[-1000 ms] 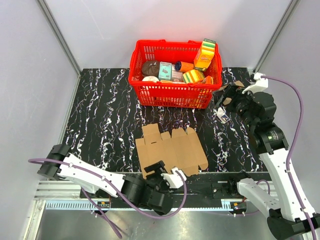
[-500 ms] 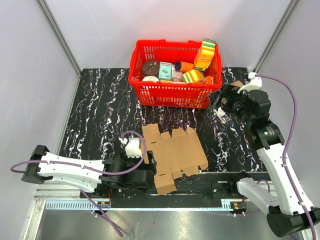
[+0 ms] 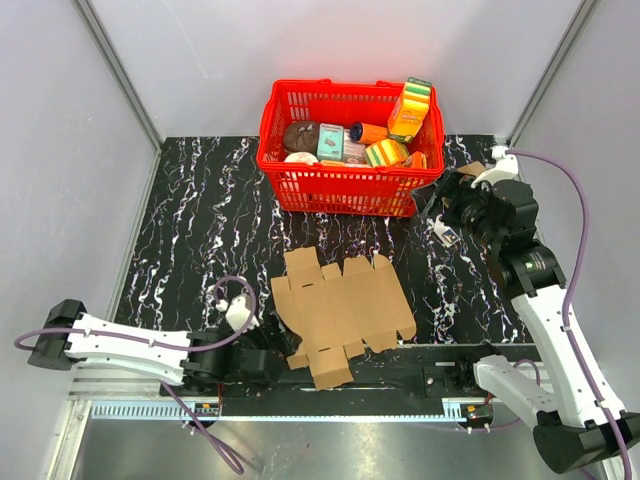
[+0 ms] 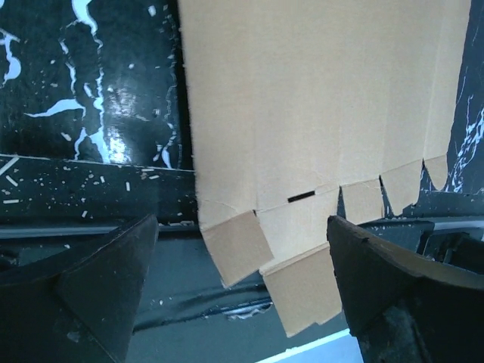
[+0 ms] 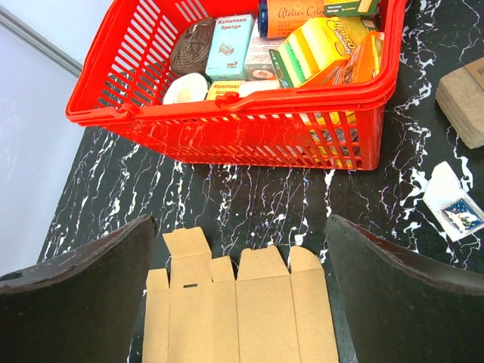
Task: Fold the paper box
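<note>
The paper box [image 3: 343,309] lies flat and unfolded on the black marble table [image 3: 200,230], with its near flaps sticking out over the front edge. My left gripper [image 3: 271,337] is low at the box's near left corner, open. In the left wrist view the box [image 4: 318,113] fills the top, and its flaps hang between my spread fingers [image 4: 98,287] without touching them. My right gripper [image 3: 440,203] hovers open at the basket's right corner. From the right wrist the box [image 5: 242,318] lies below, between the open fingers [image 5: 408,302].
A red basket [image 3: 340,190] full of sponges and packets stands at the back middle of the table, and it also fills the top as the basket [image 5: 227,121]. A small brown carton [image 5: 465,102] and a white sachet [image 5: 451,204] lie to its right.
My left gripper let go of the box's near edge, opened wide and swung left. The box stayed where it was, and a near flap now overhangs the front edge. The right arm barely moved.
</note>
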Controlling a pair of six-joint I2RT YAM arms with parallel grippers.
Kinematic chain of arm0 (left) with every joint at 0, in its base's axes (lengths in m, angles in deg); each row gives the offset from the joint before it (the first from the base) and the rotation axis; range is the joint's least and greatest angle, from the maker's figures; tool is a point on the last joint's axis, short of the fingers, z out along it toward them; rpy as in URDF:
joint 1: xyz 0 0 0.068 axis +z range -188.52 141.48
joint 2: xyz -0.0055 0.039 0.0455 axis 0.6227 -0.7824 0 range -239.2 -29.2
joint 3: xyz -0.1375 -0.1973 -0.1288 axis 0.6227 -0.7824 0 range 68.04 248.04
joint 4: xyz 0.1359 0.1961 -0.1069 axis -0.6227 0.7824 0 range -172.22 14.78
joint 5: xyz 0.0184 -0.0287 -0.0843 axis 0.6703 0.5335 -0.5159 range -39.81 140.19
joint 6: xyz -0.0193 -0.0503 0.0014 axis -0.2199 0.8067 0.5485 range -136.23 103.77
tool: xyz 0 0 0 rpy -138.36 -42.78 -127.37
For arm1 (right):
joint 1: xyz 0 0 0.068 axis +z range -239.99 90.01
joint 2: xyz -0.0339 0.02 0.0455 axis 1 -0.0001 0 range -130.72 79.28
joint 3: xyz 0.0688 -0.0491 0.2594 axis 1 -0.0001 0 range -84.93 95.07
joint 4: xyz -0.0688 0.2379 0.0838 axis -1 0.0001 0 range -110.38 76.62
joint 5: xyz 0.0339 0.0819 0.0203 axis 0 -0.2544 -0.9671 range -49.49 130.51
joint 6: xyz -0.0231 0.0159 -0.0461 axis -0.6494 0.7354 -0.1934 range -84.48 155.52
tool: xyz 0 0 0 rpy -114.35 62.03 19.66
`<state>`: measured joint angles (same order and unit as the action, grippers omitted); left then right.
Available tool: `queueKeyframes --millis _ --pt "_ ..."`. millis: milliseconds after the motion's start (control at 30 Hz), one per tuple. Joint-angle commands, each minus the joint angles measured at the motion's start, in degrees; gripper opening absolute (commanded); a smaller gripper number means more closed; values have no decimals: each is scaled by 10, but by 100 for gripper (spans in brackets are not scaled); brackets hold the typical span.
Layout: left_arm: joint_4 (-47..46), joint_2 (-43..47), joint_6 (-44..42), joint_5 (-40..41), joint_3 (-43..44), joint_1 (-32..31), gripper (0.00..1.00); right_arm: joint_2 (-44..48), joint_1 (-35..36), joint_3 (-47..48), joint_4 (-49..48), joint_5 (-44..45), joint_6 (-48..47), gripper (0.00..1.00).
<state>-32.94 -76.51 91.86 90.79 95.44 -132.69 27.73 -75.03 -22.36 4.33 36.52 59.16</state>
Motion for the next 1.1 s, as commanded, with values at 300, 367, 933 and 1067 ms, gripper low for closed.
queueKeyframes --millis 300,367,933,1067 --pt "-190 78 70 13 -142 -3 87 -11 2 4 -31 -22 0 99" --pt "-231 78 76 16 -166 -3 85 -12 2 5 -30 -25 0 99" --pt "-309 93 79 54 -233 -2 55 -14 2 -1 -38 -30 5 99" --pt "-310 100 57 68 -229 -3 49 -14 2 -3 -41 -36 9 99"
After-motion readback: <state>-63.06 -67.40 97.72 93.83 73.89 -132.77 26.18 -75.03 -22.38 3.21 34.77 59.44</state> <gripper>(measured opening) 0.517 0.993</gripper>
